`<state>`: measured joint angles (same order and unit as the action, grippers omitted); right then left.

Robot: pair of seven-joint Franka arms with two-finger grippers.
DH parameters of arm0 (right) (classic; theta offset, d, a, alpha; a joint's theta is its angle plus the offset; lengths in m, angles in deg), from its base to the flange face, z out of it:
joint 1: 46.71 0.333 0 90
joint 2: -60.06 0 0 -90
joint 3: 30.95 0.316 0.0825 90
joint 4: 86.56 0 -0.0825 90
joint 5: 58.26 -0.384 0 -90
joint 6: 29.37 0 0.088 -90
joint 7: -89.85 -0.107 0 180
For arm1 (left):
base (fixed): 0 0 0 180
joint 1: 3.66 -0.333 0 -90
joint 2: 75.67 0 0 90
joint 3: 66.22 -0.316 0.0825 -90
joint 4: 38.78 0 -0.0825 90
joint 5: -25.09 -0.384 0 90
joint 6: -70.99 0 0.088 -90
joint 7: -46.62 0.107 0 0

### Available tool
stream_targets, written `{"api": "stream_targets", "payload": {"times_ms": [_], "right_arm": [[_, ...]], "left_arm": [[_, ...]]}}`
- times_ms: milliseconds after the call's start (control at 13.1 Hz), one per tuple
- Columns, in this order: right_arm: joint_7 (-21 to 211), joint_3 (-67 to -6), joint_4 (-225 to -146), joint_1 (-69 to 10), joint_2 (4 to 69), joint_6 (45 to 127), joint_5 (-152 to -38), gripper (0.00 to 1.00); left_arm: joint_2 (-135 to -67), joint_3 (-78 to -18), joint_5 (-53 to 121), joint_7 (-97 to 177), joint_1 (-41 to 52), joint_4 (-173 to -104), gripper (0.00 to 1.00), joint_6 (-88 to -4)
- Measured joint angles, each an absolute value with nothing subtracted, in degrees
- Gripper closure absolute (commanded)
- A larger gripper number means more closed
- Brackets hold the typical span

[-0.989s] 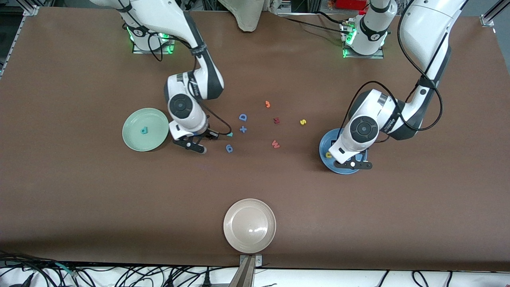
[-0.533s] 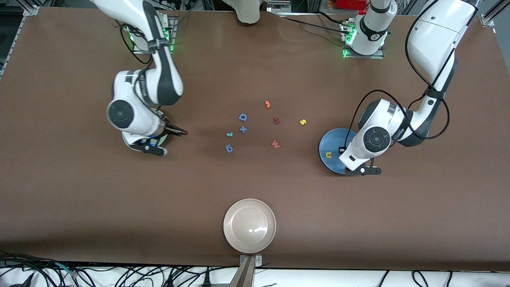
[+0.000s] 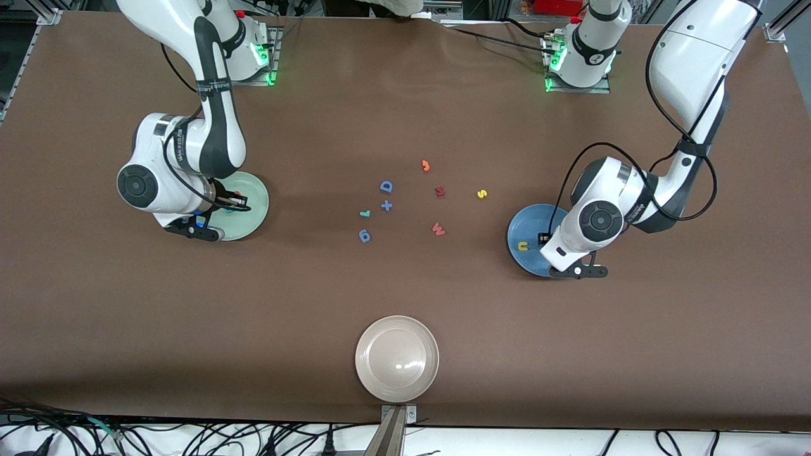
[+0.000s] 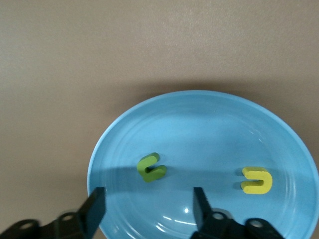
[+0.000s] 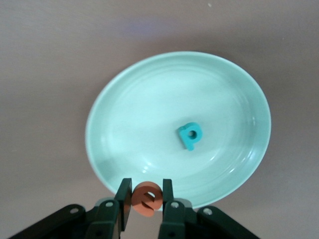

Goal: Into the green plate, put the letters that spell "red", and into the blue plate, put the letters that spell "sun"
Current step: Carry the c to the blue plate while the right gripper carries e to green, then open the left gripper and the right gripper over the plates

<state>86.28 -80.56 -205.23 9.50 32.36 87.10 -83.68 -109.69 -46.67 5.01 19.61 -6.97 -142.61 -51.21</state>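
The right gripper [image 5: 146, 199] hangs over the green plate's [image 5: 124, 114] rim, clamped on the orange "e" [image 5: 147, 197]; the teal "d" [image 5: 190, 135] lies inside. The left gripper [image 4: 148, 206], fingers apart, hovers over the blue plate [image 4: 209, 124] holding the green "n" [image 4: 151, 168] and yellow "u" [image 4: 257, 180]. The yellow "s" [image 3: 482, 194] and what looks like the teal "r" [image 3: 365, 214] lie on the table [image 3: 405, 297].

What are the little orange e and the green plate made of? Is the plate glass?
The orange e looks like soft foam: thick, matte, with blunt cut edges, pinched in the right gripper. The green plate looks like glazed ceramic or hard plastic: smooth, opaque, with soft shiny highlights. It is probably not glass, since you cannot see through it.
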Motion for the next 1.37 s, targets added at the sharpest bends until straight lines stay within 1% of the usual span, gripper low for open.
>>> {"api": "stream_targets", "payload": {"times_ms": [228,381,761,837,913,989,1066,1142,1218,1294,1370], "right_arm": [[86.82,-79.03,-210.49,9.99,32.12,95.06,-83.69,0.81],[86.82,-77.92,-211.71,10.27,31.55,96.86,-84.10,0.81],[86.82,-75.70,-211.81,10.42,29.23,100.17,-87.59,0.81],[86.82,-75.71,-211.81,10.39,28.92,100.52,-87.61,0.80],[86.82,-75.72,-211.81,10.37,28.73,100.91,-87.62,0.77],[86.82,-75.69,-211.81,10.37,28.57,101.32,-87.63,0.64],[86.83,-75.58,-211.81,10.37,28.42,101.53,-87.63,0.42],[86.83,-75.43,-211.81,10.38,28.33,101.65,-87.64,0.25],[86.84,-75.36,-211.81,10.38,28.31,101.74,-87.65,0.15],[86.84,-75.32,-211.79,10.39,28.31,101.79,-87.65,0.08],[86.83,-75.31,-211.73,10.39,28.31,101.79,-87.67,0.06]], "left_arm": [[-108.55,-46.50,5.01,19.61,-6.97,-142.53,0.00,-50.42],[-107.66,-46.27,5.35,19.59,-6.97,-142.52,0.00,-50.16],[-106.61,-45.51,7.86,18.86,-6.89,-142.51,0.00,-50.13],[-106.59,-44.84,7.92,17.80,-6.88,-142.51,0.00,-50.13],[-106.59,-44.10,7.93,16.28,-6.80,-142.53,0.00,-50.08],[-106.60,-43.61,7.93,14.77,-6.58,-142.54,0.00,-49.91],[-106.59,-43.35,7.93,13.48,-6.25,-142.63,0.00,-49.76],[-106.60,-43.16,7.94,12.23,-5.81,-142.83,0.00,-49.64],[-106.61,-42.98,7.94,10.81,-5.20,-143.19,0.00,-49.59],[-106.62,-42.91,7.95,9.26,-4.33,-143.77,0.00,-49.59],[-106.65,-42.87,7.95,7.68,-3.28,-144.38,0.00,-49.59]]}}
